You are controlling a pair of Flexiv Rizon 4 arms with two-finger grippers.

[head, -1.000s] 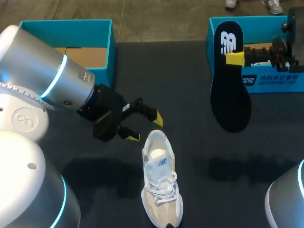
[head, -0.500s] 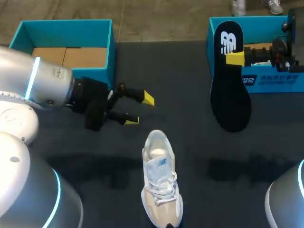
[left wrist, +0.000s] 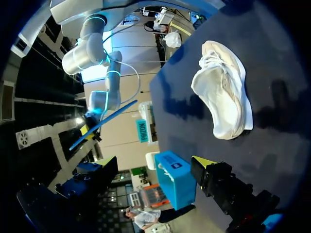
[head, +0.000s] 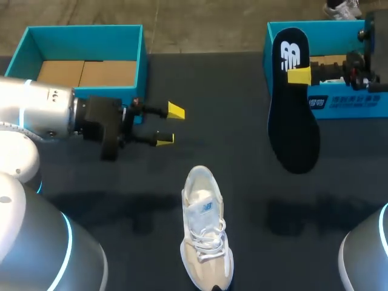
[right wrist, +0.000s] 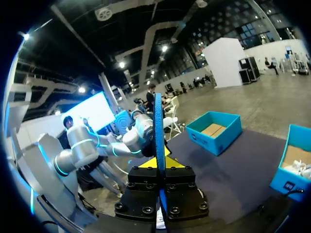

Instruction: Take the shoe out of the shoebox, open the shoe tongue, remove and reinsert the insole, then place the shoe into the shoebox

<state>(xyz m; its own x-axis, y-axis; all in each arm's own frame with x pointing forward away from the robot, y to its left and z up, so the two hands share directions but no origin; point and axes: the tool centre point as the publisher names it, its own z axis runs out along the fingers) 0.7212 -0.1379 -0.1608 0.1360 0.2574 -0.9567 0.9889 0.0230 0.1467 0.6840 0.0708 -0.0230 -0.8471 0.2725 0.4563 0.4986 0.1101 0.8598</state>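
1 step is in hand, as we judge it: getting the insole (head: pixel 293 115) back into the shoe (head: pixel 206 236). Our right gripper (head: pixel 299 74) is clamped on the insole near its heel end, and the right wrist view shows the insole edge-on between the fingers. The insole hangs in the air at the table's far right, with its forefoot end pointing toward us. In the head view it overlaps the right blue box (head: pixel 339 104). The shoe stands on its sole on the dark table (head: pixel 242 151), toward the near side and well apart from the insole. Its opening is at the far end and its toe points toward us. Our left gripper (head: pixel 169 125) is empty with its fingers spread. It hovers between the left blue box (head: pixel 143 66) and the shoe, touching neither.

To do this well, we think 2 things matter. The shoe needs holding, because it looks light and would likely slide when the insole pushes in. The left gripper should pin the heel collar or lift the tongue while keeping clear of the middle of the opening. The insole should go in forefoot first, at a shallow slant, lined up with the shoe's long axis. It is thin and will probably buckle if driven straight down. Since the grip sits near the heel, the free length may flop, so a slow feed helps. Whether the tongue stands open enough, we cannot tell.
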